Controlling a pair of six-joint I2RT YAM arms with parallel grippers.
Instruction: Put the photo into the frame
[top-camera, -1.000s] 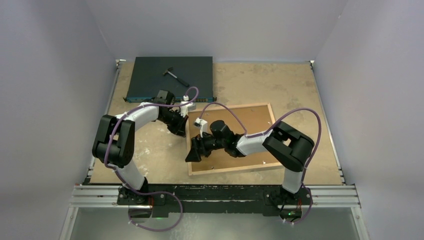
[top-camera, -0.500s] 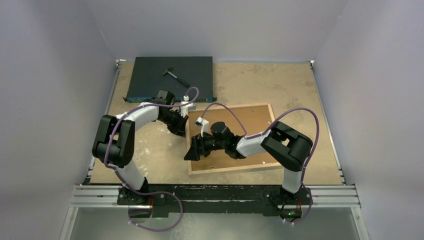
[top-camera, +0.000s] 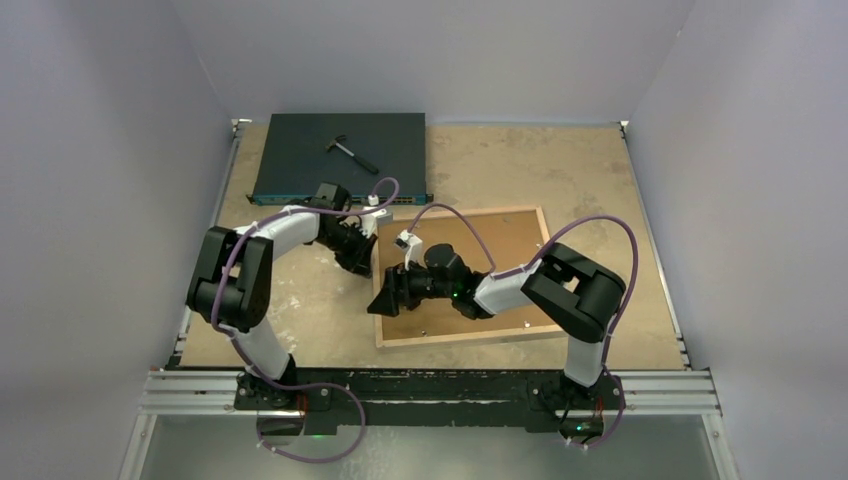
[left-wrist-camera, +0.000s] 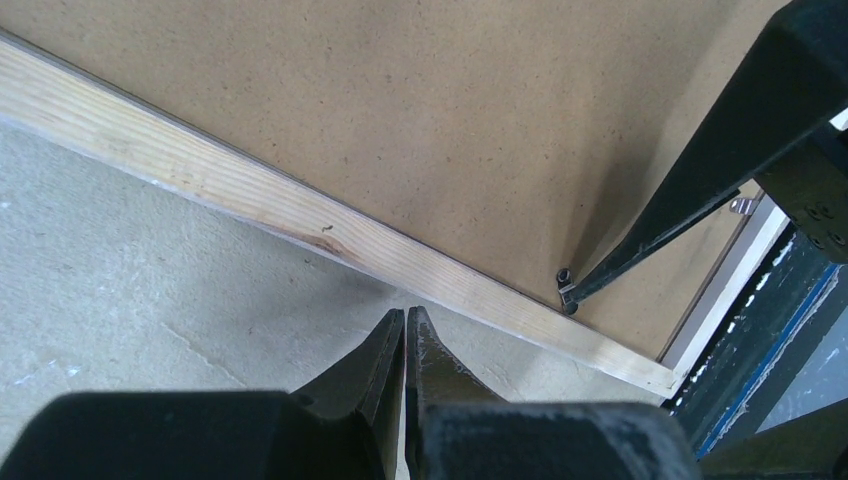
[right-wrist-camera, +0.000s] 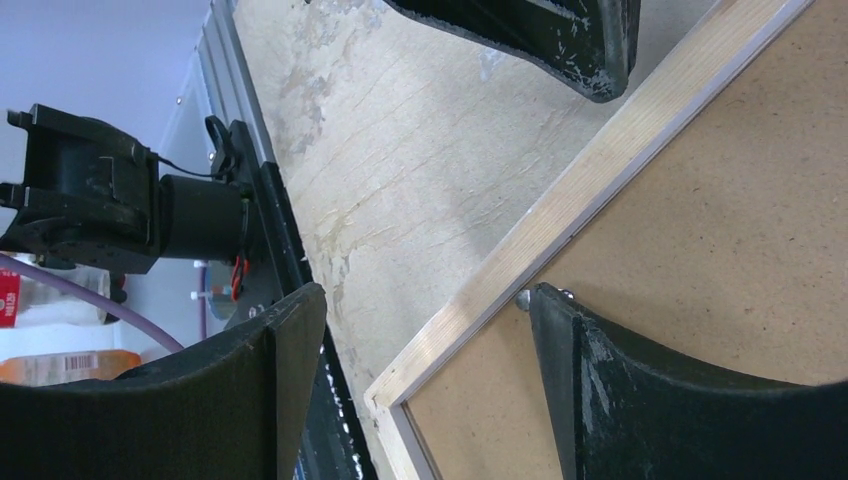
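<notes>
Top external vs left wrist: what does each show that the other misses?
Only top external: the dark flat box with ports and a small hammer on it. Only left wrist: the left hand shut, tips beside the light wood rim of the large thin-railed frame; a small dark fastener at a right fingertip. Both: that frame lying back-up, the plain brown backing board in it, the right hand.

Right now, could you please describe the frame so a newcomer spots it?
On the tan table, right of centre, lies a large flat rectangle. That is the frame, back up: a pale wood rim around a brown board, unlike the rimless dark box farther back.
</notes>
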